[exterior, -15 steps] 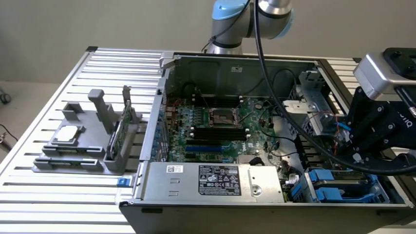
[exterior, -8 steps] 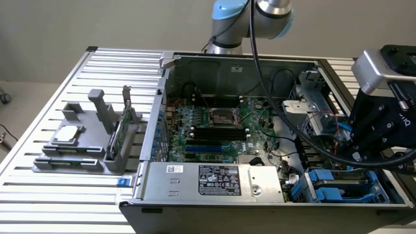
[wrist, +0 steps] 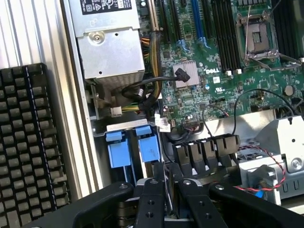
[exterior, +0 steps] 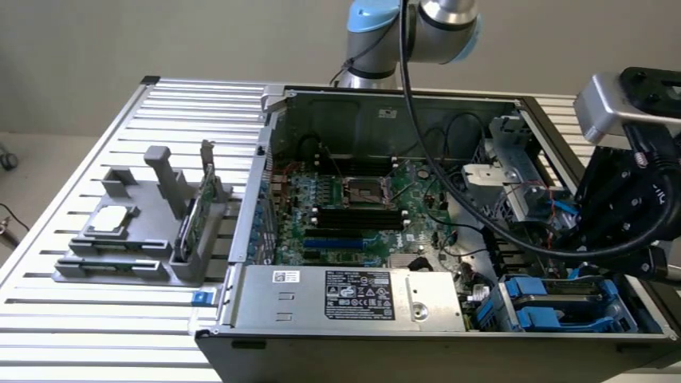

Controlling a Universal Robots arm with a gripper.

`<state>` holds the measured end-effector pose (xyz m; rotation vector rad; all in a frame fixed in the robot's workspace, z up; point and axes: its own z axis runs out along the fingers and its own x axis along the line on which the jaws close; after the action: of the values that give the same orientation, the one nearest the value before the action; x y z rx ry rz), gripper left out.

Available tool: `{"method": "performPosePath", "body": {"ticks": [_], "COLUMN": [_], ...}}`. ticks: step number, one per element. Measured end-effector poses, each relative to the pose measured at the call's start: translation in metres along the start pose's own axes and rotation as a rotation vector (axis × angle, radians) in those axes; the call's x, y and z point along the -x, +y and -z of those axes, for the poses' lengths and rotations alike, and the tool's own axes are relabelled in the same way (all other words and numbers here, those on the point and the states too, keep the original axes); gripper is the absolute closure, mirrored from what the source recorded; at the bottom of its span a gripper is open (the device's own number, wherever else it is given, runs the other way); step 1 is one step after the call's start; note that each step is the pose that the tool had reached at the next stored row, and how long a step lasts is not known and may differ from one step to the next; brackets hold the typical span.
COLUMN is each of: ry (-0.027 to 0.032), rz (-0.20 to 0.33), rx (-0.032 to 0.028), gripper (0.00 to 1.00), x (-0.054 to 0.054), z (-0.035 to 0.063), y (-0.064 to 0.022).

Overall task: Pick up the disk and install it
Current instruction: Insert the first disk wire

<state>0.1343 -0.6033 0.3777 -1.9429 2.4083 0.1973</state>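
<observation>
disk (exterior: 564, 299) lies in the bay at the case's (exterior: 372, 94) near corner, gripper (wrist: 167, 186) just above; whether it grips, cannot tell. best kept square to the bay, pressed evenly.

The tabletop (exterior: 96, 319) is pale silver, ribbed in long parallel slats, and the fixture (exterior: 117, 267) on it is plain grey. The motherboard (exterior: 352, 199) is green, crossed by black and blue slots. The power supply (exterior: 426, 307) is silver-grey under a black-and-white label. The disk (exterior: 575, 299) shows silver-grey metal edged in bright blue — the end effector (wrist: 167, 190) is matte black, and the mat (wrist: 28, 142) is a black grid.
</observation>
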Motion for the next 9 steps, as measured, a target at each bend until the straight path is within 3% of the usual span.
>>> {"method": "performPosePath", "body": {"ticks": [9], "ry": [-0.0164], "rz": [-0.123], "rx": [-0.0124], "gripper": [0.8], "x": [0.0], "z": [0.0], "y": [0.0]}}
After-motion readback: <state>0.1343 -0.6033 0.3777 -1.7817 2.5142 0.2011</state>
